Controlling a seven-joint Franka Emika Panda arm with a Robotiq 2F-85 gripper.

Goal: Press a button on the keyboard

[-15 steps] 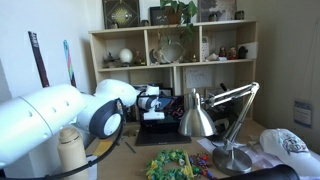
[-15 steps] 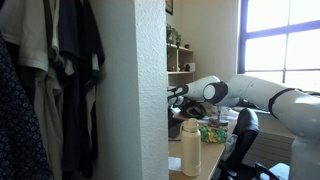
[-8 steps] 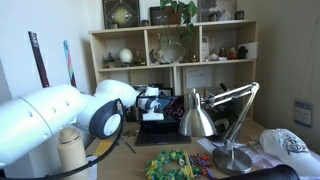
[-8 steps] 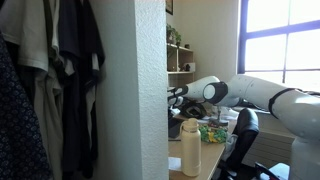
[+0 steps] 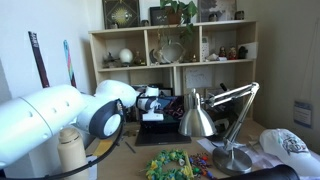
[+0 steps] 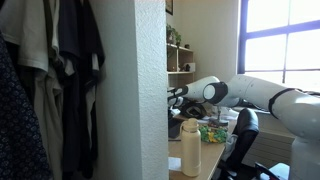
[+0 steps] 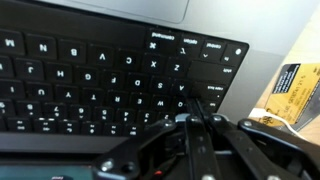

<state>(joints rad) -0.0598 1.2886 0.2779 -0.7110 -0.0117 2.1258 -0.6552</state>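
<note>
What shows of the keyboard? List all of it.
In the wrist view the keyboard is a flat deck of black keys with pale legends, set level in a dark grey laptop body, with a grey trackpad along one long edge. The keys look like matte plastic. The gripper, fingers drawn together, stands over keys near one end; whether it touches them cannot be told. A yellow-labelled item lies beside the laptop.

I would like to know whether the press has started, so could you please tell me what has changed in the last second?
Nothing has visibly changed. In both exterior views the arm and its hand are where they were, and the lamp has not moved. The wrist view has no earlier picture. It shows the hand's tips low over the keyboard.
</note>
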